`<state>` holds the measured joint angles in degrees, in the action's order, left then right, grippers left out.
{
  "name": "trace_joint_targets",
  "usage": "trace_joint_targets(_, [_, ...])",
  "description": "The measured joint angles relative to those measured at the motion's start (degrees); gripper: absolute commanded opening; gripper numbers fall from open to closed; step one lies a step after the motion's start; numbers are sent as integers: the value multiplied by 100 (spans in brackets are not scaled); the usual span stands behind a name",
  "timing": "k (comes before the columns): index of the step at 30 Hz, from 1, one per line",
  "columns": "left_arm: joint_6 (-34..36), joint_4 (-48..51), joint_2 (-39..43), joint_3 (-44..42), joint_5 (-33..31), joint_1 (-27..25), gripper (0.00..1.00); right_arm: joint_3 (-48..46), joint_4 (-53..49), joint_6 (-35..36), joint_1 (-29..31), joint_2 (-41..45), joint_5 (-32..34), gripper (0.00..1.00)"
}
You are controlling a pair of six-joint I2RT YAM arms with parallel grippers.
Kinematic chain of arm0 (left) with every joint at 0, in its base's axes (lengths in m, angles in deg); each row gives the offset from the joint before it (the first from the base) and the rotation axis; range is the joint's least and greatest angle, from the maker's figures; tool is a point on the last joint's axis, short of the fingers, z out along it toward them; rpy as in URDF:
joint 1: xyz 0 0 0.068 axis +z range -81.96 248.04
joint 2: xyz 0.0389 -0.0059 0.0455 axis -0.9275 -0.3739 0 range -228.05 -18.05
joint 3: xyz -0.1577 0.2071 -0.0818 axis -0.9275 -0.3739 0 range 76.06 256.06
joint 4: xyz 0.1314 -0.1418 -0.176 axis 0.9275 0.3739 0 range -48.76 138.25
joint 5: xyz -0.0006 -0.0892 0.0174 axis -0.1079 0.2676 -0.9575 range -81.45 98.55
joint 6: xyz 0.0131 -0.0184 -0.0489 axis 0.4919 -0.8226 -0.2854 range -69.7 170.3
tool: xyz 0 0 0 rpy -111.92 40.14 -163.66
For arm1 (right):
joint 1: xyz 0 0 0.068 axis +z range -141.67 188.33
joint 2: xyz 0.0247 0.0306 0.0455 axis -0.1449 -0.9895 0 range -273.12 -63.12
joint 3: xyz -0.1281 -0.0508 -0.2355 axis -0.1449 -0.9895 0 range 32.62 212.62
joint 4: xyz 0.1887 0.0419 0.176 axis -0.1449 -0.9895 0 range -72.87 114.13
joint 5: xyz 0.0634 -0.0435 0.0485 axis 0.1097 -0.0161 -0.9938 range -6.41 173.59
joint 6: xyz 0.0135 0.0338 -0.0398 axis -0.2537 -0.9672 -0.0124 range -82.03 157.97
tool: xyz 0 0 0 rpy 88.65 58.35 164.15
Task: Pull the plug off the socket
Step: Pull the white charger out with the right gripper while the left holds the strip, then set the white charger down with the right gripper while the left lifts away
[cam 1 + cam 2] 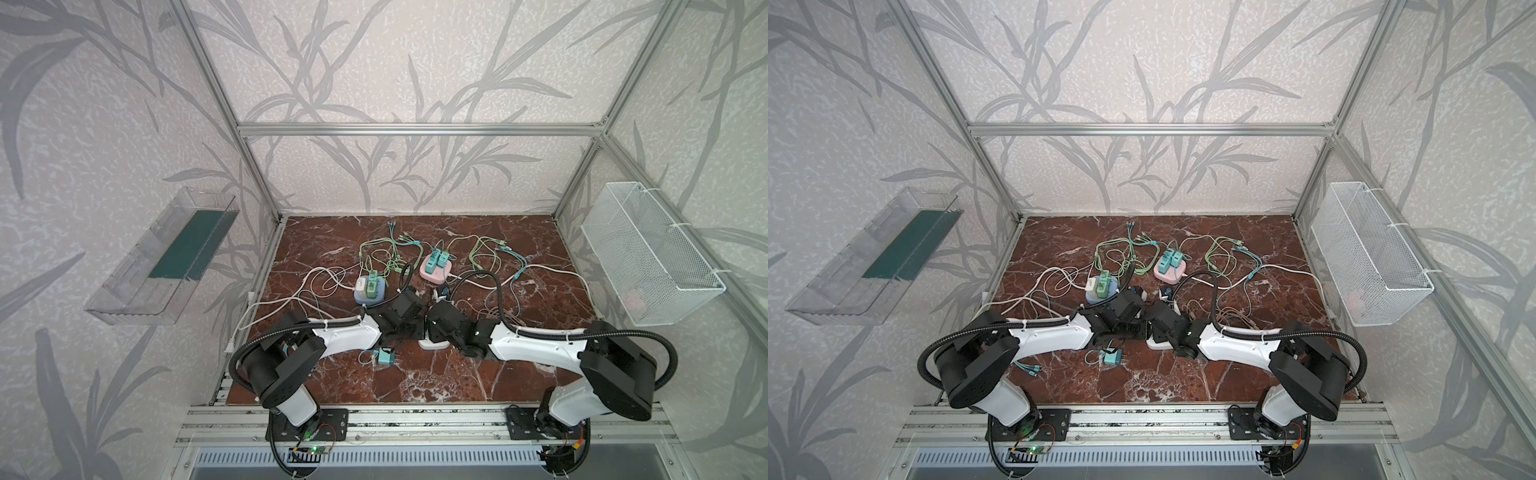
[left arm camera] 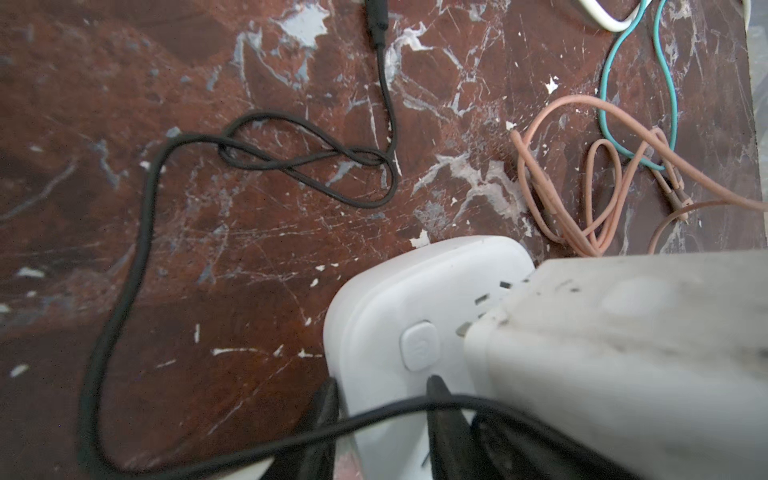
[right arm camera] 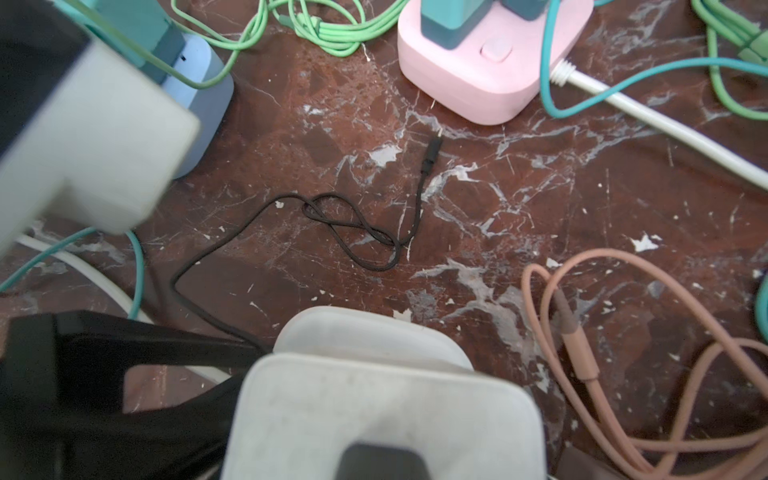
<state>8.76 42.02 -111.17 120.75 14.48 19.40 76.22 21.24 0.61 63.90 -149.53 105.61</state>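
Black cable (image 2: 141, 232) crosses our left pincer (image 2: 384, 390), clamped on the socket (image 2: 374, 316); pink cord (image 2: 536, 183) nearby. Grubby white plug (image 3: 374, 407) sits on it; whether our right pincer (image 1: 434, 328) holds it we cannot tell.

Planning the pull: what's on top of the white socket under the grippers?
A grey-white plug sits on the white socket, covering part of its face. Beside it show the button and a few slots; a black cable drapes across. Prongs hidden under the plug.

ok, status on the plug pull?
Left gripper pinching white socket. Right gripper at white plug, can't tell if gripping; plug not yet off socket. Black cable across left fingers.
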Motion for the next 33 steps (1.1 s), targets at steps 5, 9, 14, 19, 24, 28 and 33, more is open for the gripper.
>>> trace_joint_targets(5, [2, 0, 2, 0, -2, 0, 36, 7, -7, 181, -28, 50, 4, 30])
trace_joint_targets(9, [2, 0, 4, -2, -2, 0, 36, 85, -83, 361, -122, 98, -4, 31])
trace_joint_targets(14, [13, -33, 39, -42, -7, 0, 36, 308, -256, 619, -350, 94, -68, 31])
trace_joint_targets(19, [74, -26, 146, -133, -7, 0, 36, 455, -345, 833, -616, -20, -267, 31])
trace_joint_targets(24, [140, 0, 240, -175, -22, 0, 36, 673, -531, 984, -828, -330, -520, 32])
trace_joint_targets(28, [208, 52, 339, -245, -24, 0, 36, 756, -564, 1012, -999, -501, -743, 32])
trace_joint_targets(33, [299, 120, 507, -376, -24, -2, 36, 857, -632, 1088, -1196, -658, -907, 32])
